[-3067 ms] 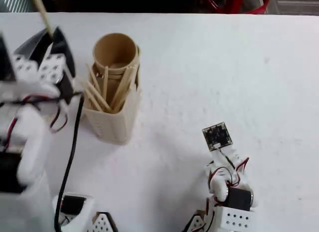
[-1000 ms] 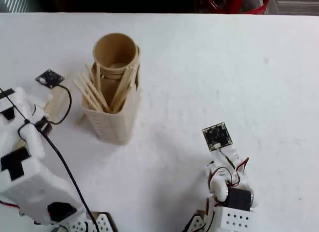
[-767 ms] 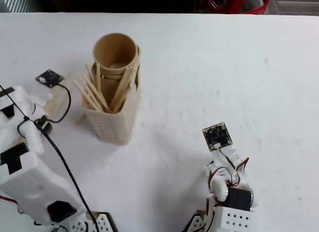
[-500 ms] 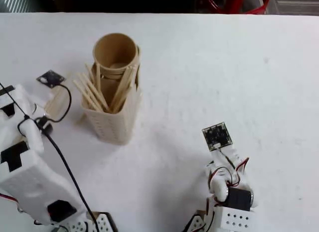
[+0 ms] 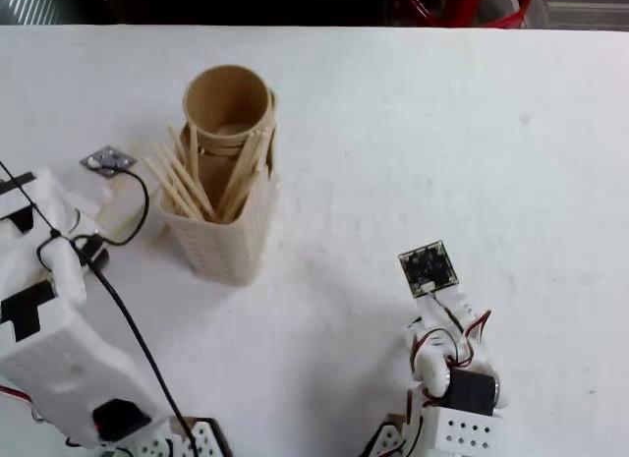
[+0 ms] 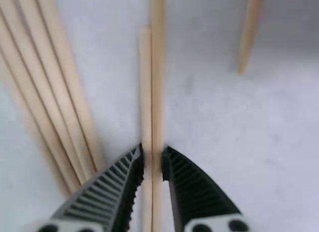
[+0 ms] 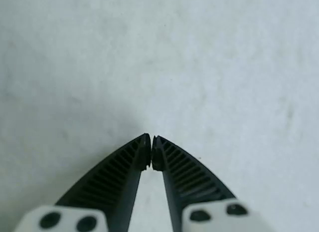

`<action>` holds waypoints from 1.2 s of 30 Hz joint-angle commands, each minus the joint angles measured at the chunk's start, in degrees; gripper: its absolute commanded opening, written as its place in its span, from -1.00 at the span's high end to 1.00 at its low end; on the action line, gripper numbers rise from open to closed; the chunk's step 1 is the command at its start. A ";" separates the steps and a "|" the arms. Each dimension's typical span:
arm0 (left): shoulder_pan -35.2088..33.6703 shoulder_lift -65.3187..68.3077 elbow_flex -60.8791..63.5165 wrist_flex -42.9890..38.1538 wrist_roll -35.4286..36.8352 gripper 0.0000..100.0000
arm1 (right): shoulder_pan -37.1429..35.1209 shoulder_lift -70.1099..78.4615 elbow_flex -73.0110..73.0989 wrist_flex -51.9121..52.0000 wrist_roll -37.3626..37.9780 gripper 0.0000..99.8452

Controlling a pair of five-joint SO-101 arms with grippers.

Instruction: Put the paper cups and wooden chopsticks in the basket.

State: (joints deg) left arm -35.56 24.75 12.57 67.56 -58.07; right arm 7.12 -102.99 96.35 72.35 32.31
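A cream perforated basket (image 5: pixel 224 243) stands left of the table's middle. It holds a brown paper cup (image 5: pixel 228 103) and several wooden chopsticks (image 5: pixel 187 187) that lean out of it. My left arm (image 5: pixel 49 280) is bent down to the table just left of the basket. Its gripper (image 6: pixel 152 154) is shut on two chopsticks (image 6: pixel 158 67) lying side by side on the white surface. More loose chopsticks (image 6: pixel 50 92) lie beside them, and another tip (image 6: pixel 249 32) shows farther off. My right gripper (image 7: pixel 151 142) is shut on nothing, low over bare table.
My right arm (image 5: pixel 447 364) sits at the near edge, right of centre. A black cable (image 5: pixel 128 329) trails from the left arm. The white table (image 5: pixel 442 133) stretches right of the basket, with dark room behind its far edge.
Three seconds ago the left gripper held a chopstick up beside the basket. It has since come down onto the loose chopsticks left of the basket, and in the last second its wrist shifted slightly.
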 commanded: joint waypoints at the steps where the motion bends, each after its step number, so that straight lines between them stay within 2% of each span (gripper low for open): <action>1: 0.31 1.27 -0.44 -3.52 1.49 0.96 | 0.22 -0.40 0.53 -0.92 0.18 0.96; 5: 0.22 -8.31 0.88 -1.05 2.46 0.96 | 0.22 -0.40 0.53 -0.92 0.18 0.96; 16: 0.48 -45.49 0.88 11.52 9.93 0.95 | 0.22 -0.40 0.53 -0.92 0.18 0.96; 25: 1.19 -70.55 -1.76 8.97 24.53 0.95 | 0.22 -0.40 0.53 -0.92 0.18 0.96; 29: 8.48 -78.20 -2.55 3.52 33.41 0.95 | 0.22 -0.40 0.53 -0.92 0.18 0.96; 33: 20.53 -82.59 -2.64 -2.81 43.96 0.95 | 0.22 -0.40 0.53 -0.92 0.18 0.96; 36: 28.53 -83.12 -2.73 -8.88 48.00 0.95 | 0.22 -0.40 0.53 -0.92 0.18 0.96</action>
State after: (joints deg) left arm -14.29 -57.36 12.57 64.40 -14.29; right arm 7.12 -102.99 96.35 72.35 32.31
